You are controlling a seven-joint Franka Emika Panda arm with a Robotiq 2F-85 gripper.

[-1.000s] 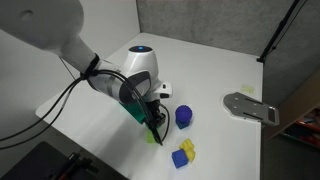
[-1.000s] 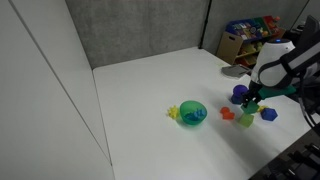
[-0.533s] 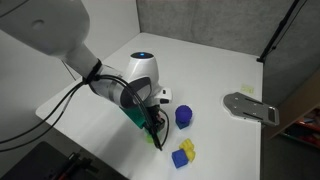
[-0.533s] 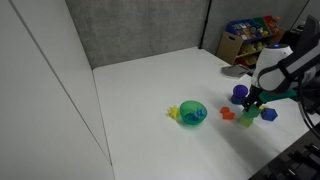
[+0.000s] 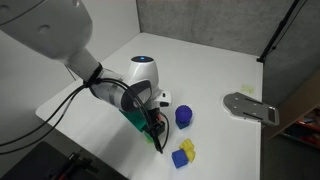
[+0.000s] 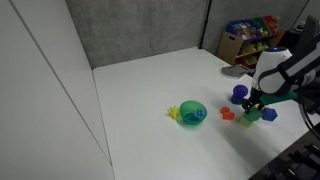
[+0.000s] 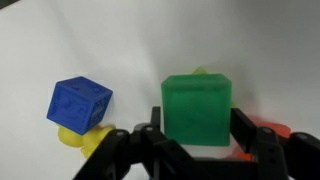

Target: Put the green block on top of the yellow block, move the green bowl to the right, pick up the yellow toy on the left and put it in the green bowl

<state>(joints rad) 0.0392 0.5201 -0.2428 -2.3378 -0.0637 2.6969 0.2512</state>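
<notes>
Green block (image 7: 198, 105): likely light, rigid cube with smooth faces; grasp it on opposite flat sides.
Fingers (image 7: 246, 130): flanking the block; pinching or loose, cannot tell.

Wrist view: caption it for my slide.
Green block flanked by the jaws of the gripper, blue cube beside it.

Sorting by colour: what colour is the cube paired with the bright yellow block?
Blue; the cube shows best in the wrist view.
</notes>
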